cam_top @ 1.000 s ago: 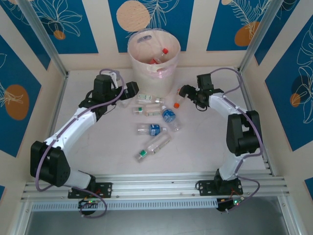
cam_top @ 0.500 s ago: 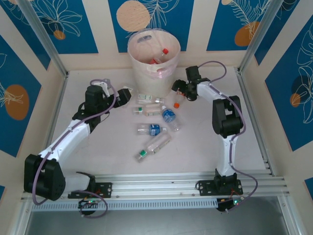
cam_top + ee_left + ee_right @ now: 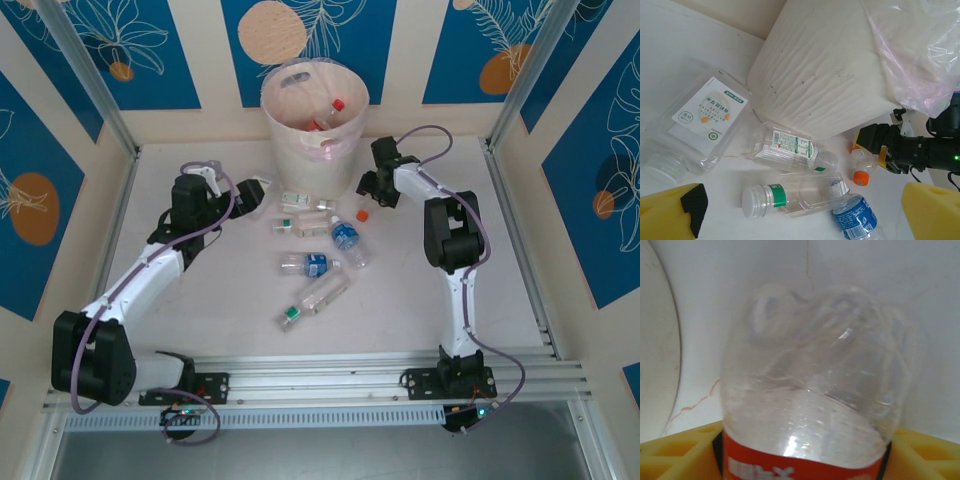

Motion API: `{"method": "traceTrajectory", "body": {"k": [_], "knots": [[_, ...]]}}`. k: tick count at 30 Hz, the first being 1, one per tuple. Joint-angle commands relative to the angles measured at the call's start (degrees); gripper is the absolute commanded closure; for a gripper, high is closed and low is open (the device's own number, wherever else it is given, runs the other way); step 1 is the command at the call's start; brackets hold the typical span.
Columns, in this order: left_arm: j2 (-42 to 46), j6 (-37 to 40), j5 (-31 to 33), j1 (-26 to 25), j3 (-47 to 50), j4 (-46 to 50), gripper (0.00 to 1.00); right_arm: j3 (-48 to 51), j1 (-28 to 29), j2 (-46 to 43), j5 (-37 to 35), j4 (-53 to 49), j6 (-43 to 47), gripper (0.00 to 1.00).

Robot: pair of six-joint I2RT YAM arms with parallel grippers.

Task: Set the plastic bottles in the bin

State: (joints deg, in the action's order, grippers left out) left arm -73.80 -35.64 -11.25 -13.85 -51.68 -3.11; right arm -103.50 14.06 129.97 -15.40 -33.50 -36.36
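Right jaws: closed on the orange-cap bottle (image 3: 810, 390), a yellow finger pressed to each side at its red label band. The clear end points toward the wrist camera.
Right gripper (image 3: 366, 190): just beside the bin (image 3: 300, 150), on its right flank. Over the last second the arm has folded inward, its wrist shifting a little, mostly downward, close by the bin. The fingertips came down with it.
Bottle's place: its cap lies where it lay a second ago, so I judge it gripped but not yet carried. Whether it is off the table (image 3: 390, 290) I cannot tell.
Left jaws: wide apart, nothing between them.
Left gripper (image 3: 256, 190): has drawn back a little from the bin and now hovers just short of the loose bottles (image 3: 308, 264).
Loose bottles: about six lie on their sides between the arms, near the bin's foot, some touching.
Bin: at the table's far edge, bottles already inside, one red-capped.
What it means: the right arm looks set to lift its bottle over the rim. The left looks free to pick next, likely the nearest bottle by the bin.
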Motion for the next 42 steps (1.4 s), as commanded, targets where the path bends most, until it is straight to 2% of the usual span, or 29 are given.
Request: {"method": "traceTrajectory", "body": {"k": [1,6,11,13,19,23,28,35,42], "knots": [[-0.46,-0.14,-2.0,1.01,0.93,-2.74,0.0,-1.61,0.22,0.9,-1.37,-1.66,0.81,0.34],[-0.18,-0.52,-1.14,1.26,1.48,-2.68,0.0,-0.44,-0.07,-0.1,-0.67,-0.1,1.63,0.42],[0.4,-0.68,-0.17,1.43,1.93,-2.84,0.0,4.94,0.0,-5.29,-1.0,4.43,2.56,0.53],[0.43,-0.83,0.69,1.62,2.07,-2.77,0.0,7.85,0.0,-7.92,-2.05,6.37,2.73,0.54],[-1.13,-0.79,-2.46,1.81,1.7,-3.77,0.0,16.43,-0.12,-18.14,-2.59,10.38,3.51,0.57],[-1.8,-1.7,-3.25,1.85,1.41,-3.74,0.0,23.14,-0.02,-26.66,-1.57,15.33,3.75,0.59],[-1.96,-0.97,-3.43,2.0,1.03,-3.22,0.0,27.03,0.23,-35.17,0.03,19.55,3.71,0.6],[-2.97,-0.57,-4.21,2.14,0.79,-3.62,0.0,28.07,1.81,-44.17,7.45,27.29,4.19,0.58],[-6.32,-0.66,-10.27,2.23,-1.34,-5.54,0.0,19.68,3.95,-42.33,19.43,33.78,3.04,0.58]]}}
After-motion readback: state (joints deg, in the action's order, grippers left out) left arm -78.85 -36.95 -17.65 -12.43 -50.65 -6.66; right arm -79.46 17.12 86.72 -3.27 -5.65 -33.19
